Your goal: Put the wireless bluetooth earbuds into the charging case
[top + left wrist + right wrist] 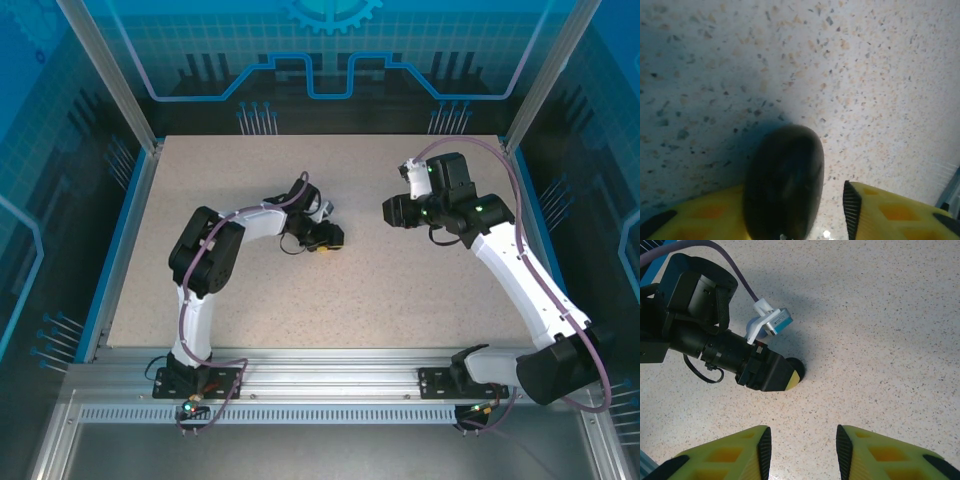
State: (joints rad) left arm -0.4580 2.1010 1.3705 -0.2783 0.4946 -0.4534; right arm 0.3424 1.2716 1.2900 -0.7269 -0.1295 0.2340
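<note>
Charging case sits inside low, parted left gripper.

Left tool at charging case

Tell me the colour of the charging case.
The charging case is plain black, clearest in the left wrist view.

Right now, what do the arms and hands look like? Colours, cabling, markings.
The left arm and right arm match: white link shells, black joint housings, a purple-grey cable looped along each, small green lights at the joints. The left hand and right hand have yellow fingers with cut-out pockets and black ribbed pads.
</note>
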